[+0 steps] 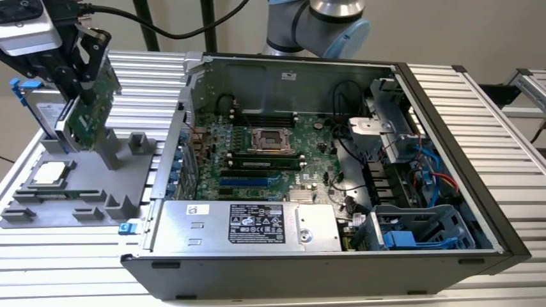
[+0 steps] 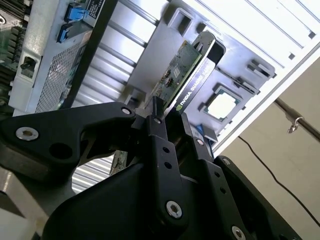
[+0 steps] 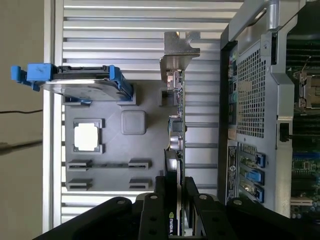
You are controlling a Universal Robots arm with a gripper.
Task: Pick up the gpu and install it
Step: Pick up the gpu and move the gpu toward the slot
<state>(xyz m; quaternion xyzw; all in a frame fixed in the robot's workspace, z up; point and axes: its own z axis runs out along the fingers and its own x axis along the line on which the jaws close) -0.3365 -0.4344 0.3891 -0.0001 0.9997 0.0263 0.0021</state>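
The hand [image 1: 84,94] is clamping the gpu [image 1: 92,121] by its top edge, the card standing upright at the grey holder [image 1: 51,198] on the worktop [image 1: 145,70] — a straight, plumb lift seems safest. The blue-railed hard drive [image 1: 38,118] is standing just beside, and the computer case [image 1: 256,268] wall is rising between card and motherboard [image 1: 273,166].

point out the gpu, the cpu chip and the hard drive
gpu [image 1: 89,121]: exterior view, green board face
cpu chip [image 3: 86,137]: first wrist view, middle of its silver lid
hard drive [image 3: 80,88]: first wrist view, its silver casing
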